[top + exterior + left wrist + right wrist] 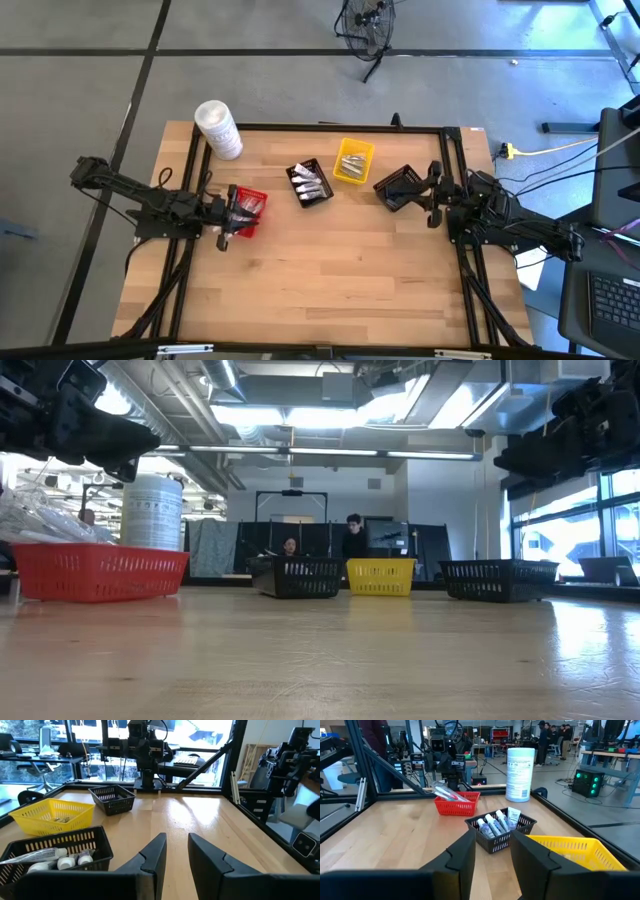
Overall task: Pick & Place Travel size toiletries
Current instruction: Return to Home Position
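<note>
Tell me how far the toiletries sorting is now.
Looks nearly done. Tubes lie in the middle black basket, silvery items in the yellow basket, wrapped pieces in the red basket; no loose item shows on the table. Left gripper and right gripper are open, empty. Remaining: parking the arms.

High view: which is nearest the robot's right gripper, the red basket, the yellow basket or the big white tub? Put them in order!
From the right gripper, at the table's right side:
1. yellow basket, just right of the table's middle.
2. red basket, on the left, by the left gripper.
3. white tub, at the table's top left corner, farthest.
</note>
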